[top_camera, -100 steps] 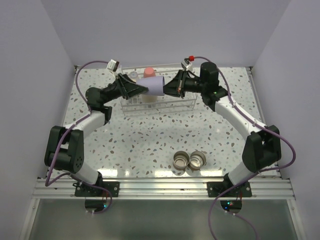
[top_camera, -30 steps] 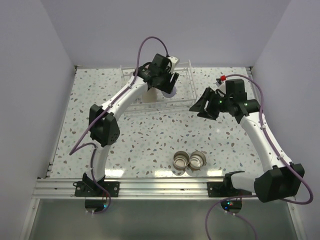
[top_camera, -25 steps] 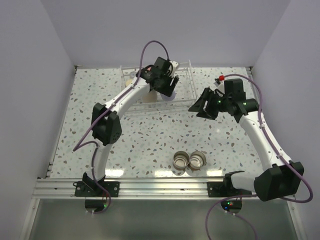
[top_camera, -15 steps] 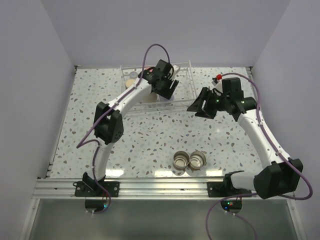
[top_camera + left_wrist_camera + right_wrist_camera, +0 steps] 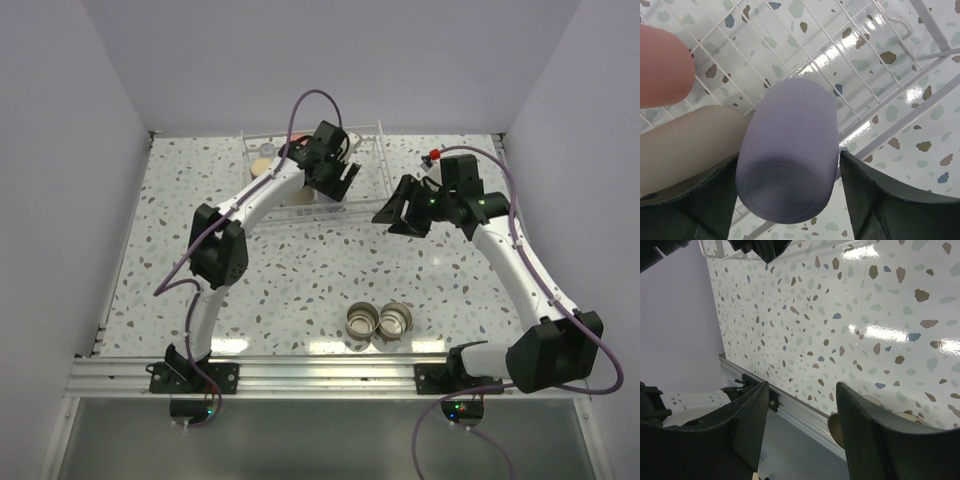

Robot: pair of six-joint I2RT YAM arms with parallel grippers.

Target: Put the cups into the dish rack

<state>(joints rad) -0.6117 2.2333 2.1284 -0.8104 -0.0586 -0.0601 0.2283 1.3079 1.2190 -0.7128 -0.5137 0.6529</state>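
The lavender cup [image 5: 787, 160] stands mouth-down in the dish rack [image 5: 850, 45], its base toward the left wrist camera. My left gripper [image 5: 789, 155] is opening around it, one finger [image 5: 710, 200] at each side. It leans on the beige cup [image 5: 685, 145]; the coral-red cup [image 5: 662, 65] lies beyond. In the top view the left gripper [image 5: 335, 180] reaches down into the rack [image 5: 383, 150]. My right gripper [image 5: 392, 212] hangs open and empty just right of the rack's front corner. Two steel cups [image 5: 363, 322] [image 5: 396, 320] stand side by side near the front edge.
The right wrist view looks over speckled tabletop [image 5: 850, 315] toward the metal front rail [image 5: 800, 415], with a cup's rounded edge [image 5: 836, 429] showing between the right gripper [image 5: 801, 390] fingers. Lilac walls [image 5: 60, 120] close in the table on both sides and at the back.
My right gripper has let go of the lavender cup and drawn back to the right. The left arm swung over the rack and brought the cup down into it.
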